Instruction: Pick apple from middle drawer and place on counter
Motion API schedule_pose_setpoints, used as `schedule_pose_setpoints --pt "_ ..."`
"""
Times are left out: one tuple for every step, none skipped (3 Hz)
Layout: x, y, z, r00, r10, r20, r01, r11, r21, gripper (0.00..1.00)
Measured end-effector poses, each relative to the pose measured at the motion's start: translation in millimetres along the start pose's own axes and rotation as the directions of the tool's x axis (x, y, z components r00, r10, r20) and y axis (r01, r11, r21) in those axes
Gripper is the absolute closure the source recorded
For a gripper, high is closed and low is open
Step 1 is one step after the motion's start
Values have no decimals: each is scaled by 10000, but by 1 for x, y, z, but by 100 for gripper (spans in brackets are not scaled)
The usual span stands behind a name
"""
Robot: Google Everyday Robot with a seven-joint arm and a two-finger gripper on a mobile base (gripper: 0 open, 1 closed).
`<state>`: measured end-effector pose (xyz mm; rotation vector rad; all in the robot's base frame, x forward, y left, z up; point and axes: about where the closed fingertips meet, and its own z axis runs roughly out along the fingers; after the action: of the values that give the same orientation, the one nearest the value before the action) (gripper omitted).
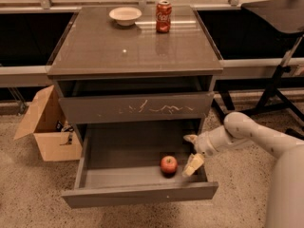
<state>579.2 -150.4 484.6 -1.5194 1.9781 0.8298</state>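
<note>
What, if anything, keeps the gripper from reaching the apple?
Nothing visible, so probably yes: the gripper is open inside the pulled-out middle drawer, close beside the apple, with bare floor between.
</note>
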Motion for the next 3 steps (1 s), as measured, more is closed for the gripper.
schedule_pose_setpoints --pt "5 -17 27 9993 -26 -385 19 9998 -177 0" --pt "10 -28 49 9969 -70 -787 50 9997 -247 0" --pt "17 -35 68 9933 -93 -1150 57 9995 -308 0"
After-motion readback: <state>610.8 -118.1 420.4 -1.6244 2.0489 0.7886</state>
